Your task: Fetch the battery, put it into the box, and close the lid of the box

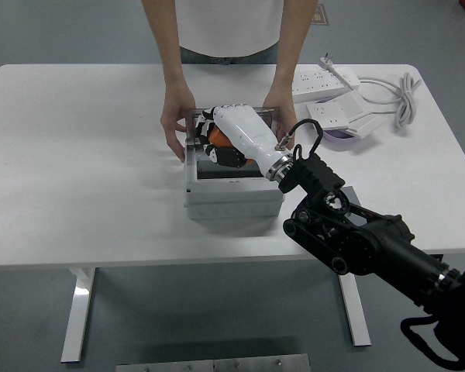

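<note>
Curled and smooth-shelled, the robot's right hand (236, 133) reaches into the open box (234, 192), its glossy white back facing up and its black-jointed fingers (214, 122) bent around an orange-and-black object that must be the battery (219, 140) (a broad patch of orange shows between the fingers and the palm). That hand is closed on the battery, which sits low inside the box's dark interior; whether it rests on the bottom I cannot tell. A metal wrist collar joins the white hand to the black arm (356, 236), a chain of bulky, rounded matte joints running off toward the lower right corner, with a thin black cable looping above the wrist.

The box is a squat, pale grey rectangular case with thick walls, standing near the middle of the white table (77, 163). Its lid (192, 113), a clear panel in a thin grey frame, stands raised at the far side.

A person in a white top stands at the far edge. The person's one hand (176, 124) grips the left end of the box and lid, the other hand (280, 105) holds the right end, both bare forearms reaching straight down.

To the right lie white power strips (325, 79), flat and oblong, with a coiled grey cable (403, 97); a purple rim (342, 135) peeks from under the nearer strip.
</note>
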Action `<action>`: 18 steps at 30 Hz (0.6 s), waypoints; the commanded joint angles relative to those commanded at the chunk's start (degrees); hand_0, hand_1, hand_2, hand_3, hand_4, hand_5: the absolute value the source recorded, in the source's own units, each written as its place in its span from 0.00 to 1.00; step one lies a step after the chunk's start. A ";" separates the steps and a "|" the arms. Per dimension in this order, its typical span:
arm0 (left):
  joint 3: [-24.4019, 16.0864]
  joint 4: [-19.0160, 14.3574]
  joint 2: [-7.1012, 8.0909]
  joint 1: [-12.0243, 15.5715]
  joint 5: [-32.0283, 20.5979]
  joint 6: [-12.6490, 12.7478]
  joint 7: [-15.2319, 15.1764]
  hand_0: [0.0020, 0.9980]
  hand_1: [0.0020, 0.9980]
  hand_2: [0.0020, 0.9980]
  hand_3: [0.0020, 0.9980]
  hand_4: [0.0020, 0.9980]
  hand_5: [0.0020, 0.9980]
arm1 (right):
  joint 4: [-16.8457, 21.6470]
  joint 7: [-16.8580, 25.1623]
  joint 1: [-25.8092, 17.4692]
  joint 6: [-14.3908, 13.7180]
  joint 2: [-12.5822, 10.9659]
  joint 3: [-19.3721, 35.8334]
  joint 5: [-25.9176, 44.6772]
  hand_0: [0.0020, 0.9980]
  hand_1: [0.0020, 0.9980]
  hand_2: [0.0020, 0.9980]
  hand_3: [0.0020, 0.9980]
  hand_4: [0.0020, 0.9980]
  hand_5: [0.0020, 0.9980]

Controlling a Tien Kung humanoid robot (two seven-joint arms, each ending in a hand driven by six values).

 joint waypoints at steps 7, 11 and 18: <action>-0.06 0.02 -0.03 -0.21 0.25 -0.13 0.03 0.64 0.69 0.59 0.60 0.53 0.00 | -1.02 0.24 -0.21 -0.35 0.36 -0.44 1.03 0.21 0.24 0.32 0.37 0.33 0.00; 0.02 0.07 -0.04 -0.39 0.32 -0.20 -0.07 0.64 0.69 0.59 0.60 0.53 0.00 | -2.19 0.49 -0.25 -0.55 0.57 -0.83 1.55 0.21 0.24 0.31 0.36 0.33 0.00; 0.36 0.20 -0.13 -0.63 0.15 -0.30 -0.47 0.64 0.69 0.59 0.60 0.53 0.00 | -3.70 1.01 -0.23 -0.94 0.48 -0.91 1.98 0.21 0.24 0.31 0.36 0.31 0.00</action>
